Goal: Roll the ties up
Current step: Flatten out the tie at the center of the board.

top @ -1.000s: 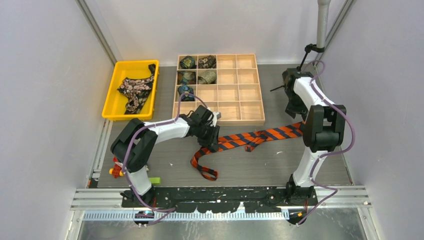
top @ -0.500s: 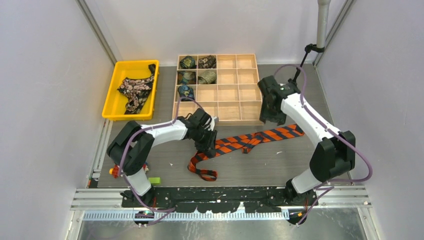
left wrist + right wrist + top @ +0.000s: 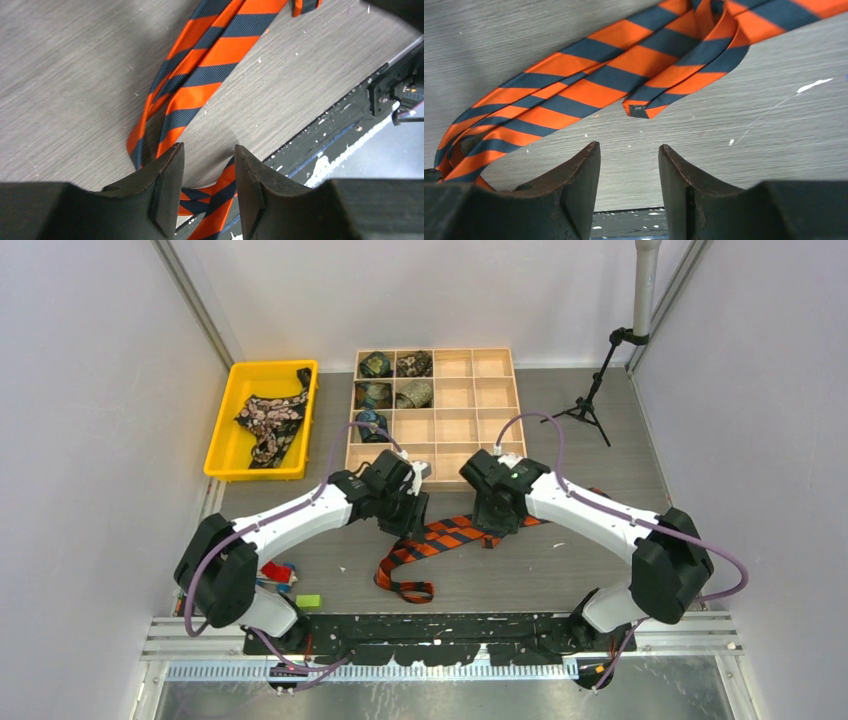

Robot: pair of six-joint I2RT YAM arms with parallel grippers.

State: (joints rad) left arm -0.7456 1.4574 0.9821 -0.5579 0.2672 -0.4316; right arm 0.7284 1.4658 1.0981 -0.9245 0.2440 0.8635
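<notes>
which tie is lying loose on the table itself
The orange-and-navy striped tie, sprawled unrolled on the tabletop. The floral tie lies in the yellow bin, and the rolled ties sit in the wooden tray.

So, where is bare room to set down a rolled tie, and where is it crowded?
Free: the tray, its empty right compartments; the table between tray and tripod; the strip between striped tie and near edge. Crowded: the middle, where left hand and right hand hover over it; the near-left corner, with toy blocks.

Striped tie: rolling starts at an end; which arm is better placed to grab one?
Right, probably: the right end effector sits open near the striped tie's loose tip; the left end effector faces a midway bend.
</notes>
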